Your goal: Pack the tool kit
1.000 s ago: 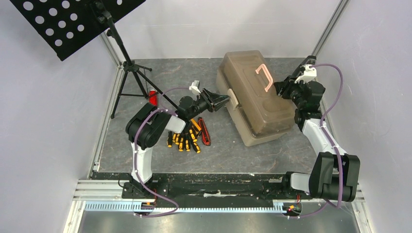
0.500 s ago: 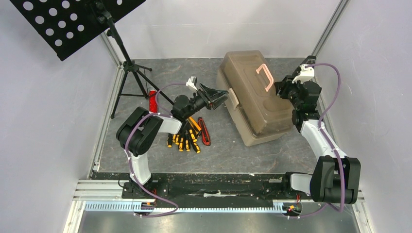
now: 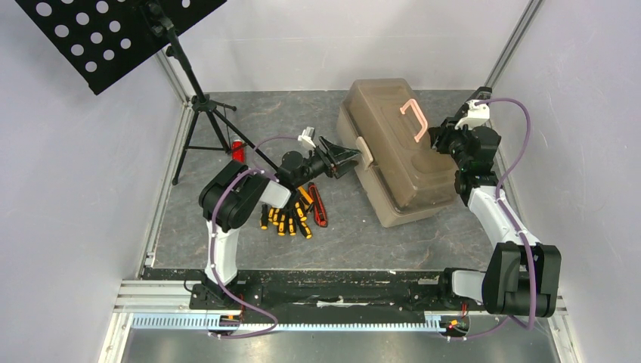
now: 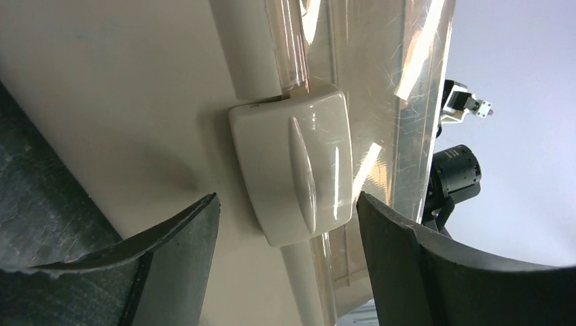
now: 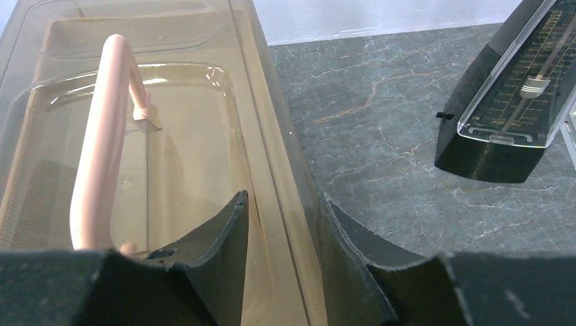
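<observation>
Top external view shows the toolbox (image 3: 393,162) closed at the back right of the table (image 3: 363,242), screwdrivers (image 3: 286,219) lying left of it. Left gripper (image 3: 353,159) gapes wide around its latch (image 4: 292,170); right gripper (image 3: 436,140) pinches its right rim.

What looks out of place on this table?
The shut toolbox sits skewed on the table, while the screwdrivers and red knife lie heaped outside it. A red piece lies apart by the tripod.

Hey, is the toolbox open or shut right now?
Shut. On the toolbox the lid sits flat, and the pale latch lies folded down across the seam. The screwdrivers lie outside it.
</observation>
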